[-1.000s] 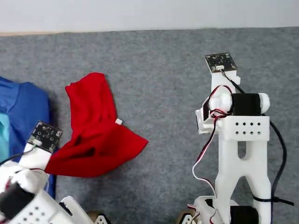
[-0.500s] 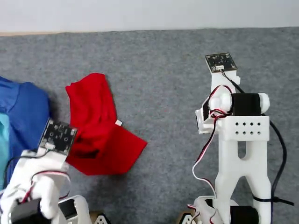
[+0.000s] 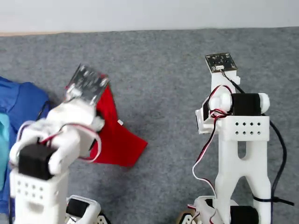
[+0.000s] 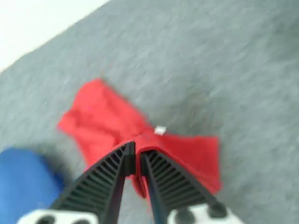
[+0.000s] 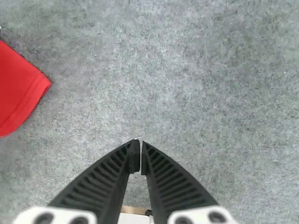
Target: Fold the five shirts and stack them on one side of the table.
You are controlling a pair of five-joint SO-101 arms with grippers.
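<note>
A red shirt [image 3: 122, 145] lies crumpled on the grey mat, left of centre, with a small white tag [image 3: 120, 122] showing. My left arm [image 3: 60, 135] stands raised over the shirt's left half and hides it. In the left wrist view my left gripper [image 4: 134, 148] is shut, pinching a fold of the red shirt [image 4: 103, 116], and red cloth shows between the fingers. My right gripper [image 5: 138, 142] is shut on nothing above bare mat. A corner of the red shirt [image 5: 16, 98] lies off to its side. The right arm [image 3: 233, 121] stands at the right of the table.
A blue shirt [image 3: 25, 105] lies at the table's left edge with a teal one [image 3: 3, 140] beside it; the blue shirt [image 4: 23, 182] is also in the left wrist view. The grey mat [image 3: 168, 70] is bare between the arms and toward the back.
My left arm has swung up and away from the near edge, carrying the red shirt's near-left part over itself, so the shirt now covers less mat. The right arm has not moved.
</note>
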